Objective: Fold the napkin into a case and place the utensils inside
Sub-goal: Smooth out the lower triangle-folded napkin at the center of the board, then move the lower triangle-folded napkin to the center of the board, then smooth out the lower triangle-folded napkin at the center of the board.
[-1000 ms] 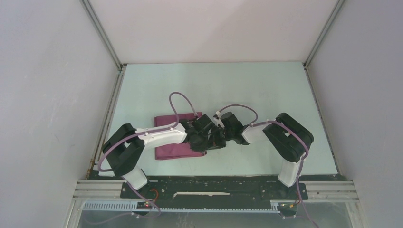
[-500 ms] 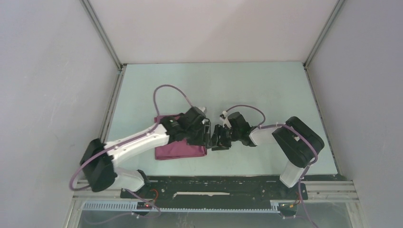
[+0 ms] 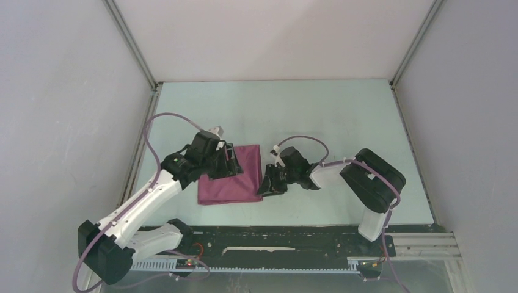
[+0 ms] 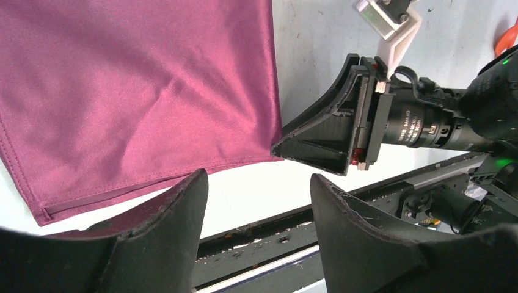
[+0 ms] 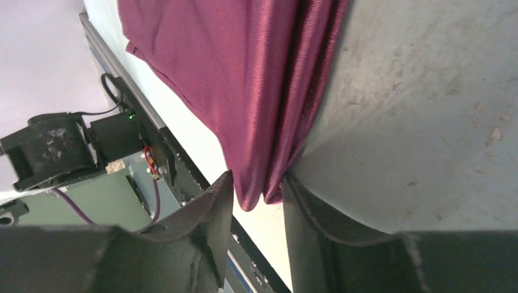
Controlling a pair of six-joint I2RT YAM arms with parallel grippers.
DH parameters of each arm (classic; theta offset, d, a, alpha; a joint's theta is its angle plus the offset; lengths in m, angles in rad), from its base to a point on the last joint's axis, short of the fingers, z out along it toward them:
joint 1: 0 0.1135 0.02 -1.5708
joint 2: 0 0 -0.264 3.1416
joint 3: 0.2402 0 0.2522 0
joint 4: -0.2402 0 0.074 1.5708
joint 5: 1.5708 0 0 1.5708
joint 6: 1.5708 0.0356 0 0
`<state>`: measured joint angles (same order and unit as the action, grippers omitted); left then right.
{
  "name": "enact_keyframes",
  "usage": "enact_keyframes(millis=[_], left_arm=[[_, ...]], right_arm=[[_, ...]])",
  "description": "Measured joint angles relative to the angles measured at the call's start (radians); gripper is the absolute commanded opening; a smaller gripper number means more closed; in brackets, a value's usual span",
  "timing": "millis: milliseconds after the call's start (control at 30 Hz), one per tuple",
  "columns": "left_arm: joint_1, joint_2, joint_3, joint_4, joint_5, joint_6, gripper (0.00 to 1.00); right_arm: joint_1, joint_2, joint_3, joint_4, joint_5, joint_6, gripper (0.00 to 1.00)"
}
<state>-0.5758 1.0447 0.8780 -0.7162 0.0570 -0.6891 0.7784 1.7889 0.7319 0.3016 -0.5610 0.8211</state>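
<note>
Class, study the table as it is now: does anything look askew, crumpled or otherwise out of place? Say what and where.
Yes. The napkin is not flat along its right edge: there the cloth bunches into long ridges that run down to its near corner, and this corner shows between the fingers of the right gripper.

A pale green flat tabletop (image 3: pixel 342 116) carries a maroon cloth napkin (image 3: pixel 235 190), folded and lying flat left of centre. A thin orange sliver (image 4: pixel 509 38), perhaps plastic, lies nearby.

Plain maroon napkin (image 3: pixel 231 177), slight sheen. Pale mint-green bench (image 3: pixel 336 116). Black left end effector (image 3: pixel 228 160) & right end effector (image 3: pixel 266 186). White arm links (image 3: pixel 137 207) w/ black joints; purple cables (image 3: pixel 302 137). Orange utensil tip (image 4: pixel 508 38).
</note>
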Motion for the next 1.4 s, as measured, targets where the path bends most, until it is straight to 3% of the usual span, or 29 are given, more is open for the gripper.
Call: enact_keyframes(millis=[167,433,633,667,800,867,1000,1133,1200,1400], left_arm=[[0.018,-0.031,0.000,-0.008,-0.001,0.010,0.68],[0.088,-0.047,-0.046,0.008,0.028,0.009,0.72],[0.196,-0.048,-0.126,0.069,0.109,-0.015,0.72],[0.208,-0.047,-0.139,0.086,0.119,-0.022,0.72],[0.260,-0.015,-0.196,0.158,0.161,-0.063,0.71],[0.295,0.022,-0.212,0.190,0.173,-0.080,0.68],[0.355,0.137,-0.195,0.255,0.196,-0.099,0.57],[0.411,0.264,-0.153,0.317,0.224,-0.106,0.29],[0.433,0.325,-0.129,0.349,0.238,-0.110,0.22],[0.449,0.467,-0.080,0.454,0.264,-0.124,0.14]], right_arm=[[0.016,0.005,0.013,-0.059,0.064,-0.005,0.00],[-0.041,-0.019,0.017,-0.148,0.057,-0.073,0.00],[-0.253,-0.077,0.000,-0.322,-0.023,-0.244,0.00],[-0.289,-0.079,-0.003,-0.347,-0.049,-0.264,0.03],[-0.368,-0.095,0.002,-0.461,-0.077,-0.307,0.39],[-0.382,-0.124,0.014,-0.535,-0.065,-0.327,0.52],[-0.362,-0.199,0.079,-0.698,0.112,-0.369,0.57],[-0.317,-0.279,0.162,-0.782,0.237,-0.397,0.56],[-0.290,-0.292,0.184,-0.758,0.195,-0.395,0.56],[-0.213,-0.170,0.179,-0.554,-0.001,-0.321,0.55]])
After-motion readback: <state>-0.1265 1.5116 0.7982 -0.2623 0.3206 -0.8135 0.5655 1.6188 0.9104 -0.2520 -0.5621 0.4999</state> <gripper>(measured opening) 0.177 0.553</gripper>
